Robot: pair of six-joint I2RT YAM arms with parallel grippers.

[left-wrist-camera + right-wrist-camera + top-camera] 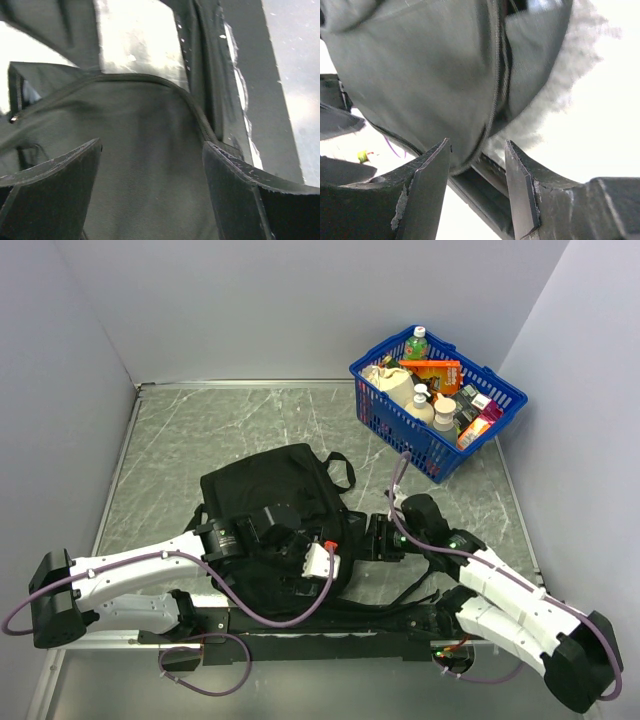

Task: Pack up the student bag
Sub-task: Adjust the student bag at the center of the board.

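The two arms are seen whole. The left gripper (152, 150) is held spread wide over the student bag (270, 480), with nothing grasped. The right gripper (477, 145) is parted at the bag's right edge, with a zip seam seen in the gap and not clamped. The one bag is laid near the middle of the table (190, 430), its near part partly hidden by the left wrist. Farther right, one blue basket (512, 400) is crowded with bottles and packets too overlapped to be counted.
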